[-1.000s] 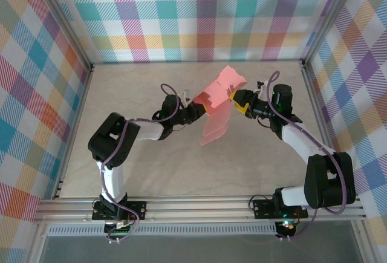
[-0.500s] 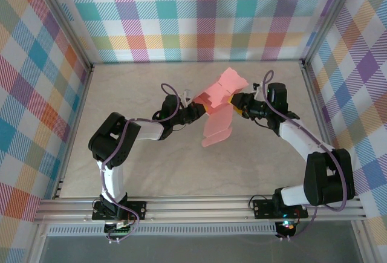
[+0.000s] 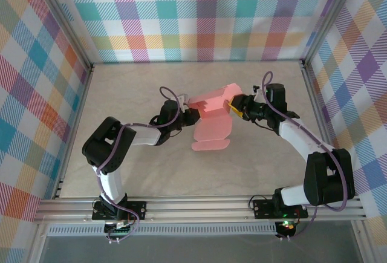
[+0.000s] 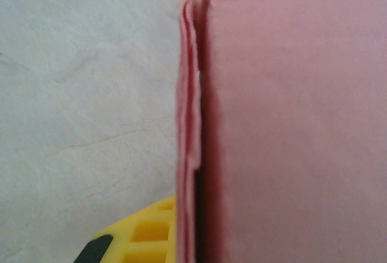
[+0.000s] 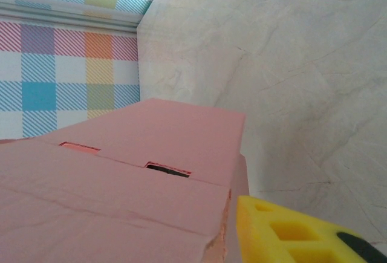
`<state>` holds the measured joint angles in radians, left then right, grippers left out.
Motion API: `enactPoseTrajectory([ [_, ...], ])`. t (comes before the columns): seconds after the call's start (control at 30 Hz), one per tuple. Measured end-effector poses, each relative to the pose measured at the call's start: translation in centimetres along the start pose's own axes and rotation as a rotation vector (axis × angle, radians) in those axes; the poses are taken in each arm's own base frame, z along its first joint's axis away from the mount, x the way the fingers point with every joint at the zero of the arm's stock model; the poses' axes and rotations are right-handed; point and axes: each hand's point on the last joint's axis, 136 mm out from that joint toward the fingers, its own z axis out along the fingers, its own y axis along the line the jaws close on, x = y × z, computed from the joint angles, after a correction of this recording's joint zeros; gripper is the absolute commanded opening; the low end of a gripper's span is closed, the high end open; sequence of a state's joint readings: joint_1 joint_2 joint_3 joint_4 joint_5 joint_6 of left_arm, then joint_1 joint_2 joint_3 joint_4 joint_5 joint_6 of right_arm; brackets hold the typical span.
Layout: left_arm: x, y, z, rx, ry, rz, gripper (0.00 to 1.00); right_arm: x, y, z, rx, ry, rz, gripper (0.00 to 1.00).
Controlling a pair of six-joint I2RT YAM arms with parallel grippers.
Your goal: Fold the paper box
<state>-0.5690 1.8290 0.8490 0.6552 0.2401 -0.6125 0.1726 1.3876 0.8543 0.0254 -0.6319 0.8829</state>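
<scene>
Over the worktop (image 3: 121, 94), nearer its far edge, the left claw (image 3: 191, 116) clenches the box (image 3: 211, 103); the right claw's state I cannot tell. Light, easily creased card: probably best gripped beside folds.

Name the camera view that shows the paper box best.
Top external: the whole paper box shows, partly folded, rounded flap included. Left wrist gives a folded edge close up; right wrist, a slotted panel from nearby.
</scene>
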Motion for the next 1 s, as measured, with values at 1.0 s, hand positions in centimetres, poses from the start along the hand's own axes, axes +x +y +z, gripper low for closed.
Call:
enactPoseTrajectory([
  [1.0, -0.8, -0.4, -0.1, 0.009, -0.032, -0.053, 0.00, 0.5, -0.2, 1.2, -0.056, 0.030, 0.075, 0.13],
])
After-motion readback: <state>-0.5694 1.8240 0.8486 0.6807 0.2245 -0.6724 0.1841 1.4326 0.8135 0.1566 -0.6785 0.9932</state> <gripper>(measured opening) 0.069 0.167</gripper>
